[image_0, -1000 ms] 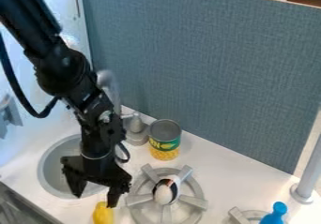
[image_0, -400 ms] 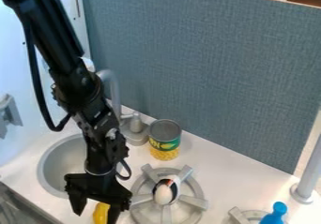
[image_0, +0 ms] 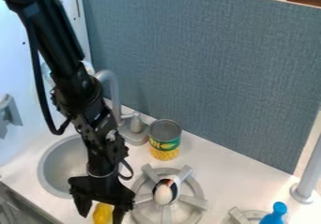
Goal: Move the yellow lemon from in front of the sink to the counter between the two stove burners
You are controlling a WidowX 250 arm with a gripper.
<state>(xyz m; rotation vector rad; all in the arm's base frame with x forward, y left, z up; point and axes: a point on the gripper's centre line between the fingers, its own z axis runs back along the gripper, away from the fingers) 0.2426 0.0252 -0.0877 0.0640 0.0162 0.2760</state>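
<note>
The black gripper (image_0: 102, 213) hangs low at the bottom left, over the counter between the sink and the near burner. Its two fingers stand apart, one on each side of a yellow object (image_0: 102, 214). That object lies partly behind the gripper, and whether the fingers touch it I cannot tell. Right of the gripper, a ball-like white item with black and red on it rests on the grey burner (image_0: 199, 203).
A corn can (image_0: 165, 139) stands behind the burner, beside the faucet (image_0: 133, 126). The sink (image_0: 52, 169) is at left. A blue object (image_0: 274, 214) sits by a second burner at lower right, near a grey post (image_0: 307, 176). A blue-grey panel (image_0: 207, 68) closes off the back.
The gripper has come down and toward the camera, from above and behind the yellow object to around it. Lately it has shifted slightly right. The other objects have stayed put.
</note>
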